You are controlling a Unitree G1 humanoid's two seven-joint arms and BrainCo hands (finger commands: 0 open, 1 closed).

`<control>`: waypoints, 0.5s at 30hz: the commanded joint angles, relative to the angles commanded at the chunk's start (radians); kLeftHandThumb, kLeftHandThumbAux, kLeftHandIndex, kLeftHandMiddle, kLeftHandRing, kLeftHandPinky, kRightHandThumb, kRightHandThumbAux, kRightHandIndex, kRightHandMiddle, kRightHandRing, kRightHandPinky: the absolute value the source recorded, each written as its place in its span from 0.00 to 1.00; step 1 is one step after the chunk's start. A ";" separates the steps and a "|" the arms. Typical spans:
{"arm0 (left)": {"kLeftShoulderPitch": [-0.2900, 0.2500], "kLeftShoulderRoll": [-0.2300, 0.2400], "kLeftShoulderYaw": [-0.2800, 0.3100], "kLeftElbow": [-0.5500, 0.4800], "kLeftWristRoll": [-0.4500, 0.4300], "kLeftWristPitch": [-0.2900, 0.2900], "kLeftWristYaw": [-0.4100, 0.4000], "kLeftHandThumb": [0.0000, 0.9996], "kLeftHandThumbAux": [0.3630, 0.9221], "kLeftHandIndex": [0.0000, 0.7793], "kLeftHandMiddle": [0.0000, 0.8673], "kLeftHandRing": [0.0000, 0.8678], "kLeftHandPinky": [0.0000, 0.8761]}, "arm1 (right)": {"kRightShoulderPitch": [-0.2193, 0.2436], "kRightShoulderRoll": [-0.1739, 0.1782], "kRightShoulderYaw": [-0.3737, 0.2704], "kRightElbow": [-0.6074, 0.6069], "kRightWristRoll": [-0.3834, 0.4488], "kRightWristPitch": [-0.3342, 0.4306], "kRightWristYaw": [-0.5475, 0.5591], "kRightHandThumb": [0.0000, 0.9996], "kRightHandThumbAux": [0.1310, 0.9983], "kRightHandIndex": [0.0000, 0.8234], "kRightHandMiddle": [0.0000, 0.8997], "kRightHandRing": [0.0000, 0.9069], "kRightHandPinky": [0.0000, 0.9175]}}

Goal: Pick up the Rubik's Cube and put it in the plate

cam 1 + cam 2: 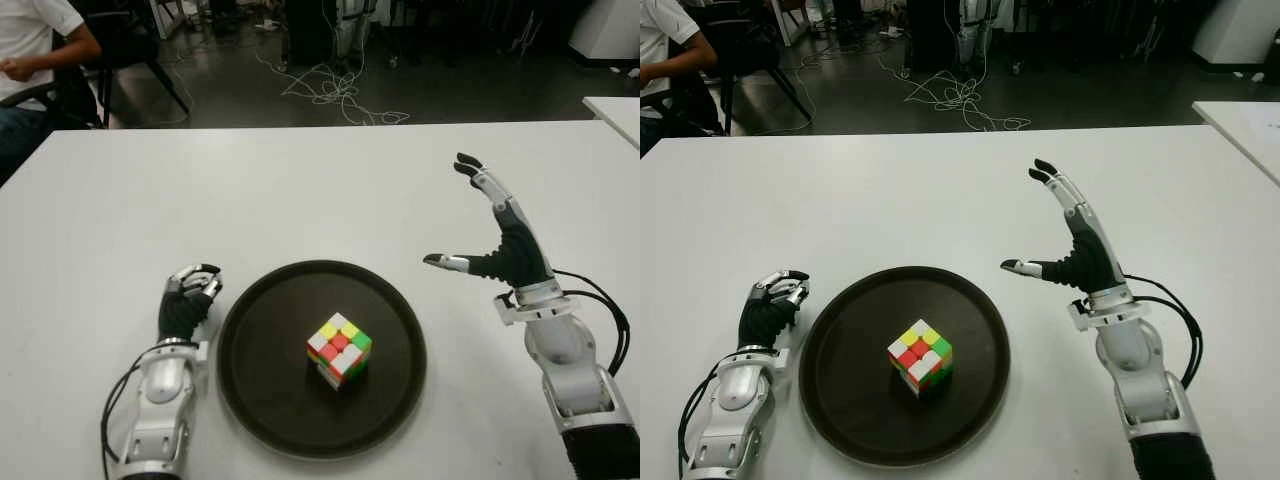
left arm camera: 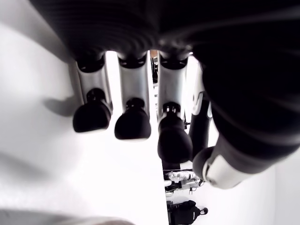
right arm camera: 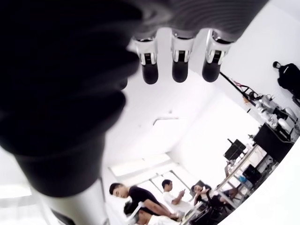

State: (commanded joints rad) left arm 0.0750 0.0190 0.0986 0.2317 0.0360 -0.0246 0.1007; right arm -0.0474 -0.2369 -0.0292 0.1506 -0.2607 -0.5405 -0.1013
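The Rubik's Cube (image 1: pixel 339 349) sits in the dark plate (image 1: pixel 250 370) near the tabletop's (image 1: pixel 300 190) front edge. The left hand (image 1: pixel 186 303), curled, shows left of it; the right hand (image 1: pixel 497 236), spread, right.

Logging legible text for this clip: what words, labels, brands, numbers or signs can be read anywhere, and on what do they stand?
None can be read.
Rubik's Cube in the dark round plate: coloured stickers only, no print.
Left hand, curled beside the plate's left edge, and right hand, open to its right: no legible marking.
White table: bare of print.
Background room gear: too small to read.
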 joint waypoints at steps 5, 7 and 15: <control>-0.005 -0.003 0.006 0.012 -0.012 -0.012 -0.004 0.71 0.61 0.57 0.93 0.95 0.93 | 0.003 0.024 -0.023 0.173 0.003 -0.046 -0.080 0.00 0.90 0.20 0.20 0.18 0.22; -0.008 -0.003 0.008 0.016 -0.015 -0.012 -0.006 0.71 0.61 0.57 0.93 0.95 0.93 | -0.014 0.024 -0.035 0.242 0.007 -0.055 -0.104 0.00 0.90 0.28 0.26 0.26 0.30; -0.014 0.000 0.012 0.012 -0.022 0.009 -0.011 0.71 0.61 0.57 0.93 0.95 0.92 | 0.015 0.111 -0.066 0.211 0.046 0.110 -0.169 0.37 0.78 0.48 0.48 0.49 0.48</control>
State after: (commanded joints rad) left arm 0.0615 0.0186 0.1103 0.2438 0.0140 -0.0155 0.0899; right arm -0.0321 -0.1262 -0.0956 0.3617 -0.2145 -0.4307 -0.2705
